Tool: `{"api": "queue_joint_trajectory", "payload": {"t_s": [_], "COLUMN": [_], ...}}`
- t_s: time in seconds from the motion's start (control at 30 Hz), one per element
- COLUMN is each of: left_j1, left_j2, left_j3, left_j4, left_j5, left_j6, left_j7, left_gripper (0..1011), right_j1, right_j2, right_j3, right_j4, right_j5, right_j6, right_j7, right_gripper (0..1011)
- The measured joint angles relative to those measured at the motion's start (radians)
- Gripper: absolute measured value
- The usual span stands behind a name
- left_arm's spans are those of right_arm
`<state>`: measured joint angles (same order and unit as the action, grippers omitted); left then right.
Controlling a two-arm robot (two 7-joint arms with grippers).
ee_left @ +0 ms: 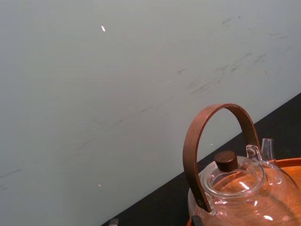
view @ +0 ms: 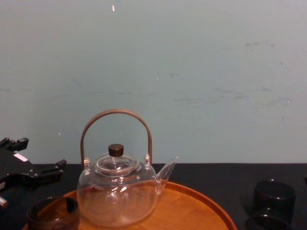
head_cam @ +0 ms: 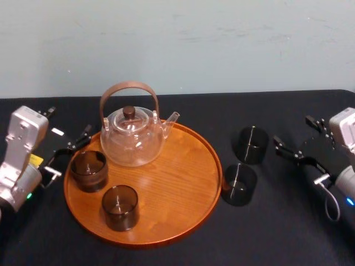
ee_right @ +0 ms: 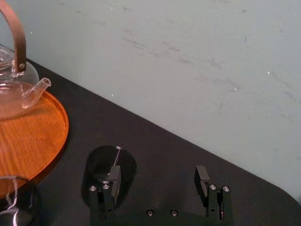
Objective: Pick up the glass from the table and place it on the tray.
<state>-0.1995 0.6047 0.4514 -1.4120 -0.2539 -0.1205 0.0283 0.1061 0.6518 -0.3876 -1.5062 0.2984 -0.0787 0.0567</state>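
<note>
Glasses point(head_cam: 250, 144), we count four: two on the table point(head_cam: 266, 238), two on the tray point(head_cam: 172, 183); right gripper point(head_cam: 291, 133) and left gripper point(head_cam: 67, 154) flank it, fingers apart.

Left gripper point(head_cam: 71, 151), right gripper point(ee_right: 158, 180) low (jaws apart).

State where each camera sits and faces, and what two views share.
Head: high, looking down on tray, teapot, four glasses; left gripper, right gripper at the sides.
Chest: low, looking across the table at the teapot side-on; left gripper lower left.
Left wrist: on that arm, faces teapot handle and wall.
Right wrist: on that arm, faces a glass past its open fingers.
Shared: all four see the teapot.
</note>
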Motion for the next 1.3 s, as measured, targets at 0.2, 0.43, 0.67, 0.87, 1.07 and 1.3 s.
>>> {"api": "queue_joint_trajectory", "payload": {"t_s": [0.2,0.43,0.67,0.87,1.07,1.3], "left_j1": [0.000,0.000,0.000,0.000,0.000,0.000], "left_j2": [0.000,0.000,0.000,0.000,0.000,0.000], "left_j3": [0.000,0.000,0.000,0.000,0.000,0.000], "left_j4": [0.000,0.000,0.000,0.000,0.000,0.000], "left_j5": [0.000,0.000,0.000,0.000,0.000,0.000], "left_j6": [0.000,0.000,0.000,0.000,0.000,0.000], "left_j7": [0.000,0.000,0.000,0.000,0.000,0.000], "left_gripper": [1001,1001,1001,1002,1001,1001], "right_j1": [-0.059,-0.126,-0.190,-0.223,-0.235,-0.236], "right_j2": [0.027,0.066,0.109,0.140,0.163,0.175], "right_j3": [0.032,0.061,0.094,0.104,0.103,0.094], "right_j4": [-0.051,-0.107,-0.164,-0.200,-0.226,-0.247], "right_j5": [0.021,0.039,0.068,0.081,0.084,0.071], "right_j6": [0.025,0.061,0.113,0.160,0.198,0.236], "right_j7": [0.024,0.059,0.108,0.159,0.218,0.265], "right_gripper": [1002,1002,1002,1002,1002,1002]}}
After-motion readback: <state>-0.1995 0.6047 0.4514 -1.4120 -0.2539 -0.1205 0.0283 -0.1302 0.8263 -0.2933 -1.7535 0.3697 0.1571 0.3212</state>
